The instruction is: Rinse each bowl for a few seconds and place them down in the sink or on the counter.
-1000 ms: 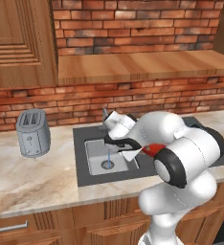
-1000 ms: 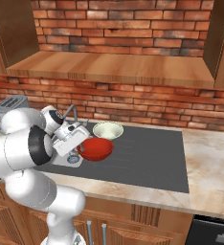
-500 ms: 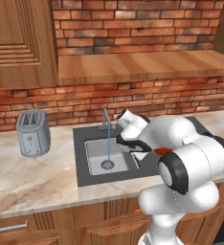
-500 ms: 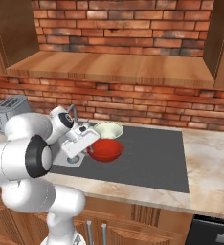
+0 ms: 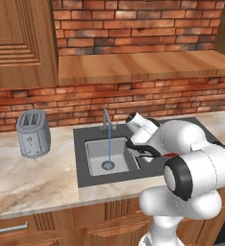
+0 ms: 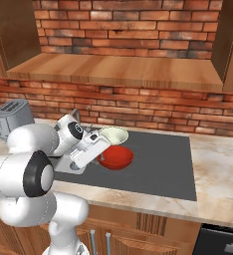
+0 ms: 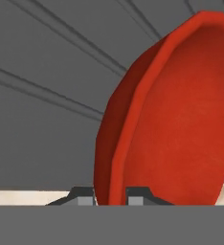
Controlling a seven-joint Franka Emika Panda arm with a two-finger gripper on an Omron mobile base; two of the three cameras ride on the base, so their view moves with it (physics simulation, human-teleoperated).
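White and dark-jointed, reaching forward and low from the base, elbow bulked over the sink (image 5: 85, 180) front edge, wrist turned so the gripper (image 6: 102, 149) points rightward along the ribbed drainboard (image 6: 163, 164). Clamped on the rim of the red bowl (image 6: 116, 157): in the hand view, one finger tip (image 7: 85, 196) outside the wall, the other (image 7: 138, 196) inside, the red bowl's (image 7: 176, 119) rim pinched between them. Held over the drainboard just right of the steel basin (image 5: 102, 153); whether touching the ribs or hovering just above, cannot tell. Just behind the red bowl, toward the brick wall, the cream-green bowl (image 6: 113, 134), resting on the drainboard, close to or touching the red one. Left of the gripper, a thin stream of water (image 5: 109, 144) falling from the faucet (image 5: 106, 117) into the basin drain. Right of the red bowl, a broad bare stretch of dark drainboard up to its far edge, then beige marble counter (image 6: 218, 169) beyond. Left of the sink on the counter, well apart, a silver toaster (image 5: 33, 133).
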